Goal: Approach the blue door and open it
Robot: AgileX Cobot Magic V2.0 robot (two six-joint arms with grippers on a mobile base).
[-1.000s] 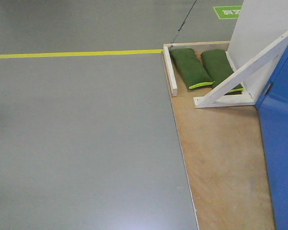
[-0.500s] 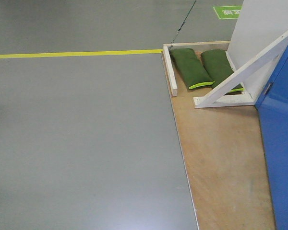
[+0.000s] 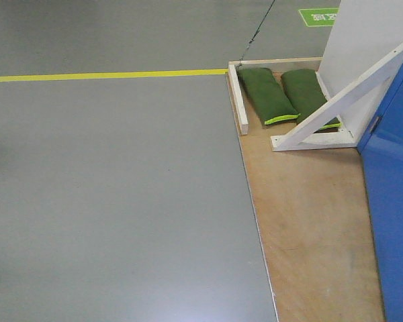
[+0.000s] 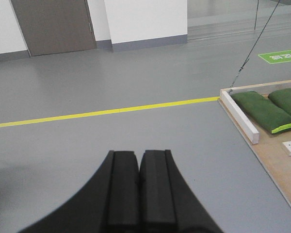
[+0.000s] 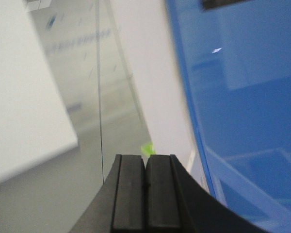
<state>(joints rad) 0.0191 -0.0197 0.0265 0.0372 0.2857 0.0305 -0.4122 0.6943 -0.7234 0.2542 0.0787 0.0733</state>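
The left gripper [image 4: 139, 158] is seen with its two black pads pressed flat together, and nothing is pinched between them. It is held above bare grey floor [image 4: 87, 141]. The right gripper [image 5: 145, 162] is likewise closed on nothing, its pads meeting along a thin seam. It is pointed up close beside the blue door [image 5: 242, 97]; whether the door is touched cannot be told.

In the front view the door is found along the right edge, standing on a wooden board [image 3: 309, 221]. The board's left edge is bordered by wide open floor, which is crossed farther off by a yellow line [image 3: 107, 75]. At the board's far end, room is taken up by a white slanted brace [image 3: 342, 100], a white panel [image 3: 369, 33] and two green bags [image 3: 267, 94]. The bags are laid side by side next to a low white rail [image 3: 240, 100].
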